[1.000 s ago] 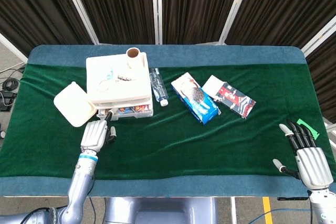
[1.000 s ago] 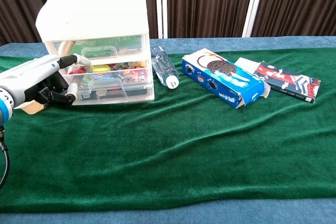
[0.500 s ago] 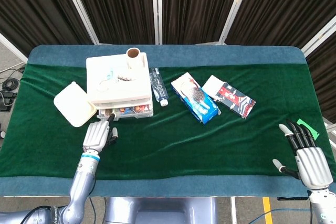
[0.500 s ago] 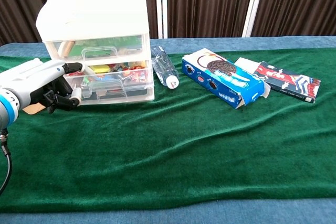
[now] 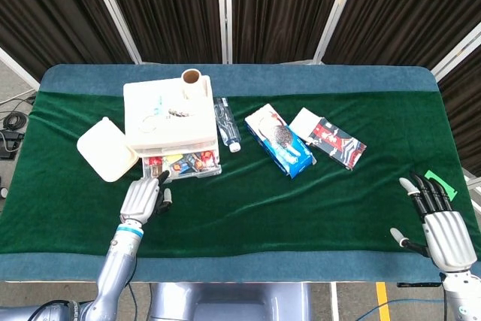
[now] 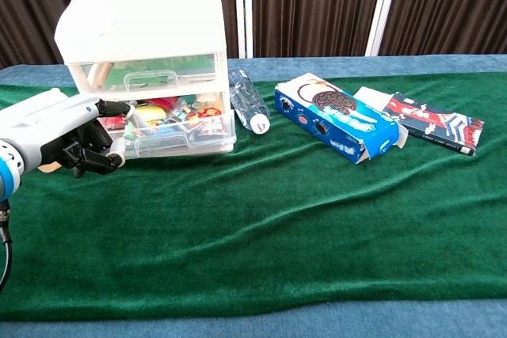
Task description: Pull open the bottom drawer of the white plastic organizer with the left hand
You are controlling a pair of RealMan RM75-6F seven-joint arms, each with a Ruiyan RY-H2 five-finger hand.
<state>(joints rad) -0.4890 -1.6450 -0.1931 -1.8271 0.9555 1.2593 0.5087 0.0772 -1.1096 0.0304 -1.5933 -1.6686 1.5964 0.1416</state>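
Observation:
The white plastic organizer (image 5: 169, 119) (image 6: 142, 25) stands at the back left of the green cloth. Its bottom drawer (image 5: 185, 165) (image 6: 184, 135) sticks out a little at the front and shows colourful small items inside. My left hand (image 5: 141, 199) (image 6: 57, 131) is at the drawer's left front corner, fingers curled, with one finger and the thumb hooked on the drawer front. My right hand (image 5: 440, 225) rests at the near right edge, far from the organizer, fingers spread and holding nothing.
A white lid (image 5: 107, 149) lies left of the organizer, which has a paper roll (image 5: 191, 77) on top. To the right lie a water bottle (image 5: 225, 133) (image 6: 249, 104), a blue cookie box (image 5: 279, 141) (image 6: 337, 120) and a red-black packet (image 5: 338, 143) (image 6: 432, 124).
My left hand has drawn back toward me, and the bottom drawer has slid out of the organizer with it. The right hand has not moved.

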